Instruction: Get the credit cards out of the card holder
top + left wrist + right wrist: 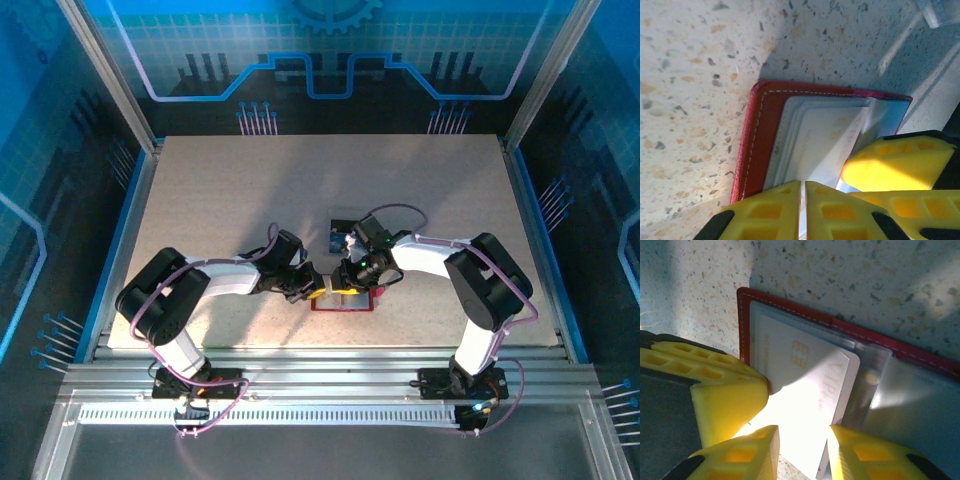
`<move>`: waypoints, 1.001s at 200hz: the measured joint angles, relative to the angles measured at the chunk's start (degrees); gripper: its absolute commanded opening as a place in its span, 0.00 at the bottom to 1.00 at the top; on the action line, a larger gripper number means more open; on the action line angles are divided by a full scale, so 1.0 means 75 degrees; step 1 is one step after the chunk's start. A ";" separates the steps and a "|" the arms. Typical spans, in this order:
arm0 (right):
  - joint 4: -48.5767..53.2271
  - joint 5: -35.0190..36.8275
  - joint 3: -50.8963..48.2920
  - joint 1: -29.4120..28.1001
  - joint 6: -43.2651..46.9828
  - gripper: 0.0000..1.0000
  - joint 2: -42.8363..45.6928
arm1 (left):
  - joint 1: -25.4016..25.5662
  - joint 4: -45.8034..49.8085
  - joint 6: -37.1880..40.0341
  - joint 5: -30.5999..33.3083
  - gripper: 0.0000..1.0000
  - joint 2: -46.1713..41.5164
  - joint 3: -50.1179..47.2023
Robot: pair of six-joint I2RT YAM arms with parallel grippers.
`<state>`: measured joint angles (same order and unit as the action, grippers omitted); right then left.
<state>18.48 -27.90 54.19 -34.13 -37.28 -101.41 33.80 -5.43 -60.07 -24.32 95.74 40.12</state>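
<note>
Two grippers are meeting over the card holder (757, 135), which is lying open on the table (220, 190) near the middle of its near edge, red cover down and pockets facing up.

The left gripper (801, 187) is reaching in from the left, its yellow fingers pressing together with a hairline gap between them. They are sitting over one edge of the card holder. Whether a thin layer of the holder is caught between them I cannot tell.

The right gripper (802, 432) is coming in from the right with its fingers partly spread and straddling a pale card (805, 375). The fingers are apart, so the card is not being pinched. This card is showing a gold chip and the letters VIP. Its upper part is lying over the left-hand pocket, and its lower end is sticking out past the holder's edge between the fingers.

A clear pocket (910, 405) on the other half is glaring in the light, and its contents are too washed out to read.

A blue card (341, 242) is lying on the table just beyond the holder, toward the far edge, close beside the right arm's wrist.
</note>
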 measured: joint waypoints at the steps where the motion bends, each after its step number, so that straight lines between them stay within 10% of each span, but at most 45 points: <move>1: 0.0012 0.0006 0.0006 0.0000 0.0003 0.33 0.0000 | 0.0000 -0.0003 0.0000 0.0000 0.12 0.0000 -0.0006; 200: 0.0353 0.0297 0.0093 -0.0012 0.0096 0.32 0.0102 | -0.0087 0.0659 0.0236 0.0268 0.23 -0.0460 -0.0099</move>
<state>21.12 -25.67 54.89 -34.22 -36.56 -100.64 33.15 -0.49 -58.30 -22.31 92.29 39.38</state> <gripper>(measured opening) 0.326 0.233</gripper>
